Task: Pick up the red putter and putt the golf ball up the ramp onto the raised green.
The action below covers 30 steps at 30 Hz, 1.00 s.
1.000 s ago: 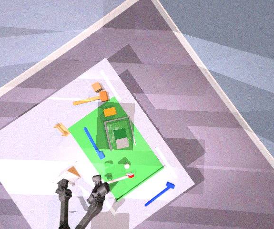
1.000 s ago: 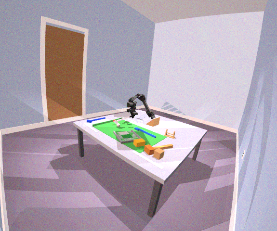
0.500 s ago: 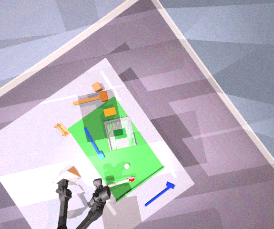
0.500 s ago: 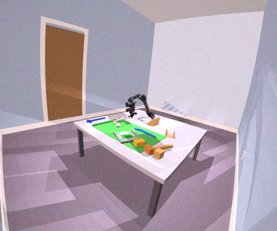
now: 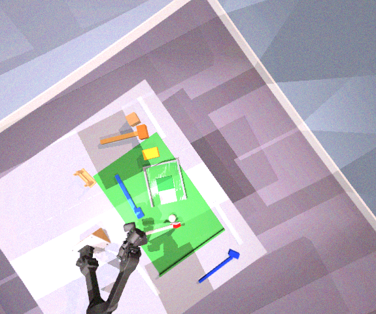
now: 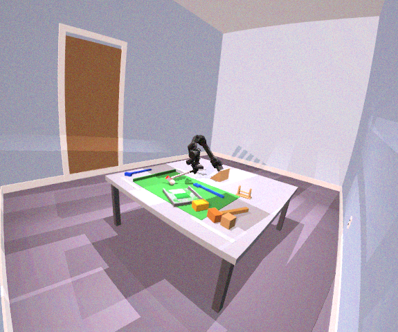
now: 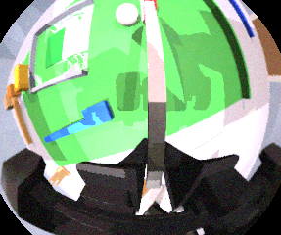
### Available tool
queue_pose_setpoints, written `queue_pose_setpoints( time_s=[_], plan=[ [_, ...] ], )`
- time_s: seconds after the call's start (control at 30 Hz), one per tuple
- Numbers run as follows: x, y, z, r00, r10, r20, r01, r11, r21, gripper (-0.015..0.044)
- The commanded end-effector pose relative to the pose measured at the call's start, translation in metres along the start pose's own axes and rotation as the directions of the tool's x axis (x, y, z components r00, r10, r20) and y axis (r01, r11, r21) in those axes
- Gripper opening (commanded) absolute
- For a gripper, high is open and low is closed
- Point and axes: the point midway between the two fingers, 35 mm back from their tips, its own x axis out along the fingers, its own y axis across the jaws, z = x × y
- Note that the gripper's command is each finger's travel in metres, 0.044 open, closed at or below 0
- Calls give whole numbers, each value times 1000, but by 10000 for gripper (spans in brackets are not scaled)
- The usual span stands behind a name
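My gripper [image 5: 144, 237] [image 6: 194, 170] [image 7: 152, 140] is shut on the shaft of the red putter [image 5: 161, 229] [image 6: 180, 174] [image 7: 155, 78]. The putter reaches out over the green mat [image 5: 198, 216] [image 6: 149, 180] [image 7: 199, 53]. Its red head is low and right beside the white golf ball [image 5: 172, 218] [image 6: 172, 181] [image 7: 126, 15]; I cannot tell whether they touch. Beyond the ball stands the raised green [image 5: 165, 184] [image 6: 181, 195] [image 7: 62, 46], framed by grey rails, with its ramp facing the ball.
A blue putter [image 5: 127, 195] [image 6: 207, 189] [image 7: 81, 124] lies on the mat left of the green. Another blue putter [image 5: 218, 267] [image 6: 138, 172] lies off the mat. A yellow block [image 5: 150, 154] [image 6: 200, 205], orange mallet [image 5: 123, 136] [image 6: 236, 210], orange cube [image 5: 133, 118], small rack [image 5: 85, 178] and brown wedge [image 5: 101, 235] stand around.
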Motion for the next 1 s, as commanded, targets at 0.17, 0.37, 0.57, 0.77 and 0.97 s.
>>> queue_pose_setpoints(
  time_s=[0.17, 0.37, 0.57, 0.77, 0.97],
  plan=[
    [-13, 15, -1, 1000, 2, 3, -2, 1000, 13, 0],
    [-40, 15, 0, 1000, 3, 3, -3, 1000, 12, 0],
    [-61, 14, -2, 1000, 2, 2, -2, 1000, 12, 0],
    [-54, 14, -2, 1000, 0, 0, 0, 1000, 4, 0],
    [-54, 14, -2, 1000, 0, 0, 0, 1000, 4, 0]
  ],
)
